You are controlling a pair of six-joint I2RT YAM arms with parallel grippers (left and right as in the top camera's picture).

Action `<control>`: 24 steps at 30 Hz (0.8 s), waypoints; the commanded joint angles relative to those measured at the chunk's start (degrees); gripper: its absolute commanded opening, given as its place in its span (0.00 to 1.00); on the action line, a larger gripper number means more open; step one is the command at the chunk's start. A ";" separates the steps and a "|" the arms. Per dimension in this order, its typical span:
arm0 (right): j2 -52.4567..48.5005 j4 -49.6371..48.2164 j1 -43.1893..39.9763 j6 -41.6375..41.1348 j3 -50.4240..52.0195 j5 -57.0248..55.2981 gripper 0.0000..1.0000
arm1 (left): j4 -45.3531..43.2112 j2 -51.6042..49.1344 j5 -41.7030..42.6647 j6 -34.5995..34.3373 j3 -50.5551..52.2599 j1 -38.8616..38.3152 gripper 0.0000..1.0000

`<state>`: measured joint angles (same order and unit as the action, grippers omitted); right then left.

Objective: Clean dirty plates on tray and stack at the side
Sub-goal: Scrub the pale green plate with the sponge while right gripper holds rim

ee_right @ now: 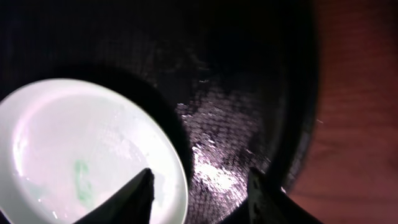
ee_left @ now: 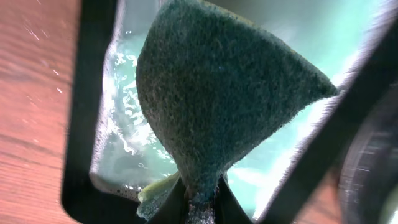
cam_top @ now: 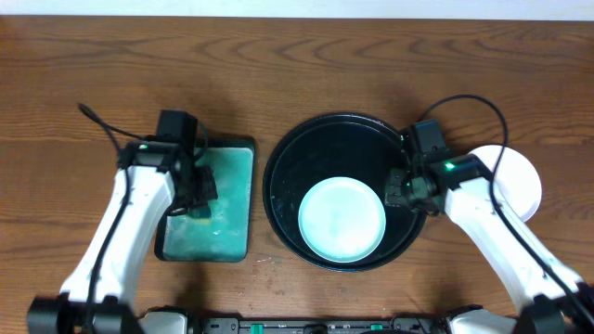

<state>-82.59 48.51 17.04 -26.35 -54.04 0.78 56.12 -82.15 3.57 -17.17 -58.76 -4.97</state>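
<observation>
The overhead camera looks straight down from far on the brown wooden table. The left wrist camera, very near and blurred, faces what seems a dark green rough sponge above the rectangular black tray of soapy teal-green water. The right wrist camera looks closely down on the large round glossy black tray and the small round white plate; the overhead view shares both.

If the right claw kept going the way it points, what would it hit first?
Probably the bare floor of the round glossy black tray, just beside the pale round plate; the open right gripper might clip its rim.
</observation>
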 commanded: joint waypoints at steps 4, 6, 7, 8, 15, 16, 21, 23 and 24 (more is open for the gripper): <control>-7.15 -2.49 -0.17 11.65 -0.48 10.27 0.49 | 0.85 5.40 6.05 1.75 -2.25 0.02 0.07; -9.09 -2.49 -0.17 11.74 -0.48 10.29 0.49 | 0.87 5.97 6.84 1.70 -2.25 -0.04 0.07; -10.01 -2.49 -0.17 11.89 -0.48 10.47 0.49 | 0.85 6.03 6.78 1.73 -2.25 -0.22 0.07; -10.91 -2.54 -0.15 12.04 -0.48 10.80 0.48 | 0.85 6.08 6.78 1.73 -2.25 -0.35 0.07; -16.52 -3.43 -0.11 13.73 -0.48 15.17 0.31 | 1.42 6.08 6.73 1.68 -2.95 -1.66 0.07; -17.11 -3.80 -0.11 13.44 -0.48 15.17 0.25 | 1.75 6.08 6.73 1.68 -3.34 -1.66 0.07; -17.81 -6.14 -0.11 10.75 -0.48 15.13 0.02 | 2.93 6.08 7.50 1.66 -4.61 -1.95 0.07; -17.81 -7.63 -0.11 8.70 -0.48 15.13 0.01 | 2.93 5.97 9.46 1.46 -4.59 -2.64 0.07; -17.81 -8.20 -0.11 8.20 -0.48 15.15 0.01 | 2.71 5.88 11.02 1.42 -4.59 -3.30 0.07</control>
<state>-99.70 42.44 16.95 -14.83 -54.04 16.12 58.76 -76.79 10.79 -16.43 -61.23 -6.85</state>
